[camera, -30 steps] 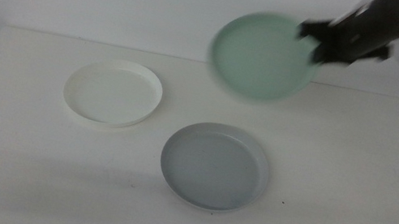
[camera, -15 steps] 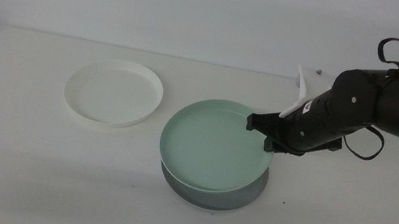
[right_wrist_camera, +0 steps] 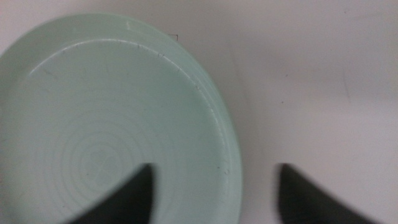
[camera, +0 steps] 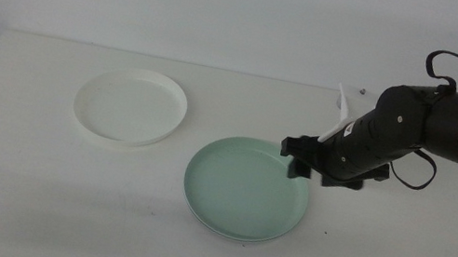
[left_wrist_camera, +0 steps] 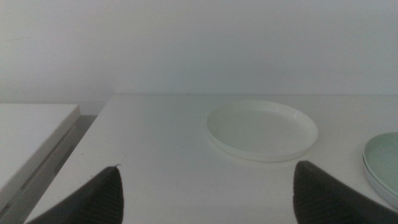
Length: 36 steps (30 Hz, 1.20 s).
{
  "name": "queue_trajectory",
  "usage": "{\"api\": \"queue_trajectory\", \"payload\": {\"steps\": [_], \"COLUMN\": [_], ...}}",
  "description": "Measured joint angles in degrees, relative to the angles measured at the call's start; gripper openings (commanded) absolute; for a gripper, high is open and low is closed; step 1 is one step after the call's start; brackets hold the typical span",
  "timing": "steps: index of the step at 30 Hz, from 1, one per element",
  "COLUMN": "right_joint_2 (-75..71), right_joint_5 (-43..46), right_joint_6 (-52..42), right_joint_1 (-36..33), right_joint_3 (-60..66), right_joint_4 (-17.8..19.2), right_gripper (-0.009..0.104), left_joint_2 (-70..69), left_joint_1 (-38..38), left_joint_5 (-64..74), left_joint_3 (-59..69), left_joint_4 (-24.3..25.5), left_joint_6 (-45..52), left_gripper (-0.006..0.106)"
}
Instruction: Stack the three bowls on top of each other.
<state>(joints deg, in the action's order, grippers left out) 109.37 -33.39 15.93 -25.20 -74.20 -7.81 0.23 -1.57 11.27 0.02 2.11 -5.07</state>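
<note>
The right claw [camera: 306, 164] hangs half open at the mint green bowl's [camera: 242, 186] 2 o'clock rim. The white bowl [camera: 130, 106] lies at its 10 o'clock on the bench [camera: 33, 170]. The left claw [left_wrist_camera: 205, 190] waits, open wide.

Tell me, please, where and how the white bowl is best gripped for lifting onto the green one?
Probably by its low rim: the white bowl lies flat and shallow on the table, so one jaw inside and one outside the rim suits. Its right edge faces the right gripper, beside the mint green bowl.
</note>
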Motion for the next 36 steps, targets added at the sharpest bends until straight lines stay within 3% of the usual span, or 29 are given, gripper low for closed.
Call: {"api": "queue_trajectory", "payload": {"steps": [3, 6, 16, 22, 26, 36], "right_joint_2": [-1.3, -5.0, -38.5, -56.2, -60.2, -60.3], "right_joint_5": [-1.4, -5.0, -12.1, -15.2, -16.6, -16.7], "right_joint_6": [-0.5, -3.1, -17.6, -30.0, -32.5, -33.1], "right_joint_1": [0.0, 0.6, 4.1, 4.1, 4.1, 4.1], "right_joint_3": [0.0, -1.4, -2.1, 6.9, 8.9, 9.4], "right_joint_4": [0.1, 0.4, -0.1, -10.8, -13.8, -14.6], "right_gripper": [0.081, 0.09, 0.091, 0.091, 0.091, 0.091], "left_joint_2": [0.0, 0.0, 0.0, 0.0, 0.0, 0.0], "left_joint_1": [0.0, 0.0, 0.0, 0.0, 0.0, 0.0], "left_joint_5": [0.0, 0.0, 0.0, 0.0, 0.0, 0.0], "left_joint_3": [0.0, 0.0, 0.0, 0.0, 0.0, 0.0], "left_joint_4": [0.0, 0.0, 0.0, 0.0, 0.0, 0.0], "left_joint_6": [0.0, 0.0, 0.0, 0.0, 0.0, 0.0], "left_gripper": [0.094, 0.094, 0.094, 0.094, 0.094, 0.094]}}
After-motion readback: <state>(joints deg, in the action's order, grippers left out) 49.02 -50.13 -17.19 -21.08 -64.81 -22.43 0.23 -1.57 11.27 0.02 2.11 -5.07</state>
